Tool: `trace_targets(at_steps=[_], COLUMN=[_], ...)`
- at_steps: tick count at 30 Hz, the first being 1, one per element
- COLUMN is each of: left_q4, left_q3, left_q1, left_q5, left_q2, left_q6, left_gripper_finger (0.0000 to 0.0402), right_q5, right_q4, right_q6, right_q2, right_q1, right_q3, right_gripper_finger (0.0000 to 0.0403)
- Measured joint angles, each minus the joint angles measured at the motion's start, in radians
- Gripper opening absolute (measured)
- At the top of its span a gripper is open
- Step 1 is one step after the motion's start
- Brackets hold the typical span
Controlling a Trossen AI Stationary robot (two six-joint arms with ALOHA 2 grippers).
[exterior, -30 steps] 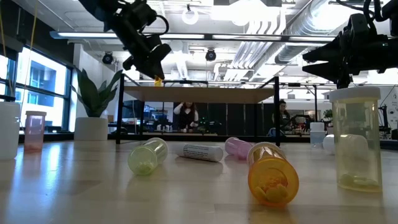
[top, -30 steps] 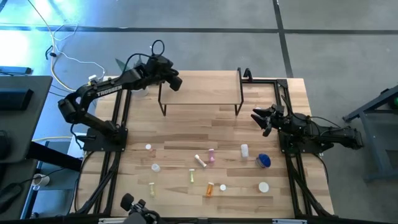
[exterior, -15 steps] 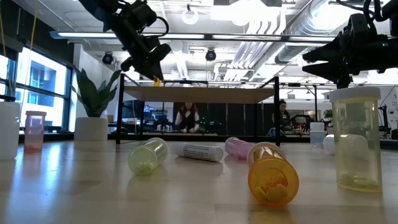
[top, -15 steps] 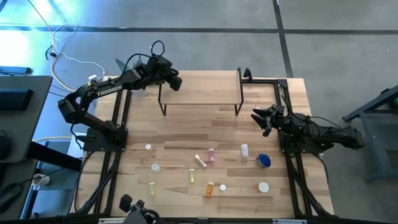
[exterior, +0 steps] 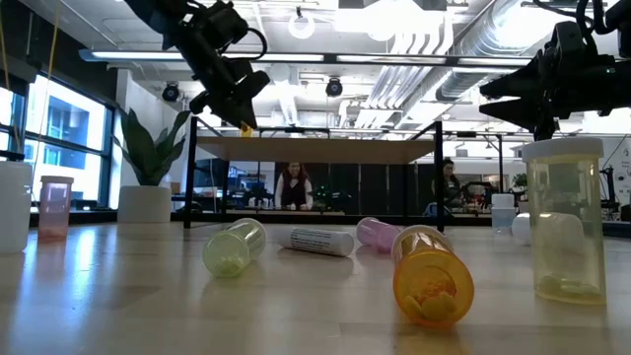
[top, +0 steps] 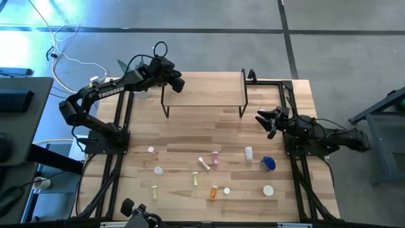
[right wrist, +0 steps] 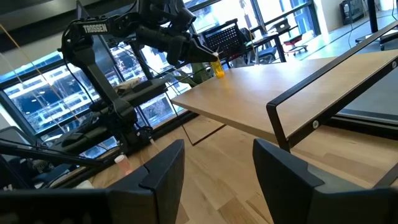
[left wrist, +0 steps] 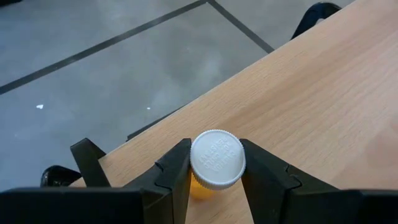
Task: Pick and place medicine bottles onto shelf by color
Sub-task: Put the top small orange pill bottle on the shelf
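Observation:
My left gripper (top: 179, 82) is over the far left corner of the shelf (top: 204, 96), a light-wood board on thin black legs, and is shut on a small orange-yellow medicine bottle (right wrist: 217, 68) with a white cap. My right gripper (top: 262, 120) waits open and level near the table's right side, beside the shelf's right end, with nothing between its fingers (right wrist: 163, 167). Other medicine bottles lie or stand on the near half of the table: white (top: 249, 152), blue (top: 268, 164), pink (top: 215, 158), orange (top: 213, 192) and yellow-green (top: 195, 180). My left gripper pinches the bottle's white cap (left wrist: 217, 158) between its two fingers, one on each side of the cap. The fingers slant down from the table's far left. The bottle stands upright with its orange-yellow body (left wrist: 199, 186) below the fingers, at the board's corner. Whether its base rests on the board, I cannot tell.
A potted green plant (exterior: 153, 158) stands at the table's far left, to the left of the shelf. White caps (top: 268, 190) sit on the upright bottles. The black arm mounts (top: 104, 136) run along both table sides. Bare wood lies between the shelf and the bottles.

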Motion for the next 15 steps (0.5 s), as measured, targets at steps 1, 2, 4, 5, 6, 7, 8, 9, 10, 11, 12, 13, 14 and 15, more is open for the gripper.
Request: trace_targets(at_steps=[1, 2, 4, 5, 6, 7, 8, 9, 10, 11, 12, 13, 14, 15], left_q4=[0.000, 0.000, 0.000, 0.000, 0.000, -0.002, -0.006, -0.006, -0.006, -0.004, -0.002, 0.001, 0.007, 0.006], left_q3=[0.000, 0.000, 0.000, 0.000, 0.000, 0.000, 0.000, 0.000, 0.000, 0.000, 0.000, 0.000, 0.000, 0.004], left_q1=[0.000, 0.000, 0.000, 0.000, 0.000, 0.000, 0.000, 0.000, 0.000, 0.000, 0.000, 0.000, 0.000, 0.000], left_q5=[0.000, 0.000, 0.000, 0.000, 0.001, 0.001, 0.001, 0.001, 0.001, 0.001, 0.001, 0.001, 0.001, 0.001], left_q2=[0.000, 0.000, 0.000, 0.000, 0.000, 0.000, 0.000, 0.000, 0.000, 0.000, 0.000, 0.000, 0.000, 0.000], left_q6=[0.000, 0.000, 0.000, 0.000, 0.000, 0.000, 0.000, 0.000, 0.000, 0.000, 0.000, 0.000, 0.000, 0.000], left_gripper_finger=[0.0113, 0.0114, 0.0118, 0.0121, 0.0125, 0.0131, 0.0137, 0.0144, 0.0150, 0.0157, 0.0165, 0.0172, 0.0178, 0.0185], right_q5=[0.000, 0.000, 0.000, 0.000, 0.000, 0.000, 0.000, 0.000, 0.000, 0.000, 0.000, 0.000, 0.000, 0.000], right_q4=[0.000, 0.000, 0.000, 0.000, 0.000, 0.000, 0.000, 0.000, 0.000, 0.000, 0.000, 0.000, 0.000, 0.000], right_q6=[0.000, 0.000, 0.000, 0.000, 0.000, 0.000, 0.000, 0.000, 0.000, 0.000, 0.000, 0.000, 0.000, 0.000], right_q2=[0.000, 0.000, 0.000, 0.000, 0.000, 0.000, 0.000, 0.000, 0.000, 0.000, 0.000, 0.000, 0.000, 0.000], right_q1=[0.000, 0.000, 0.000, 0.000, 0.000, 0.000, 0.000, 0.000, 0.000, 0.000, 0.000, 0.000, 0.000, 0.000], right_q3=[0.000, 0.000, 0.000, 0.000, 0.000, 0.000, 0.000, 0.000, 0.000, 0.000, 0.000, 0.000, 0.000, 0.000], right_gripper_finger=[0.0181, 0.0181, 0.0181, 0.0181, 0.0181, 0.0181, 0.0181, 0.0181, 0.0181, 0.0181, 0.0181, 0.0181, 0.0181, 0.0181])
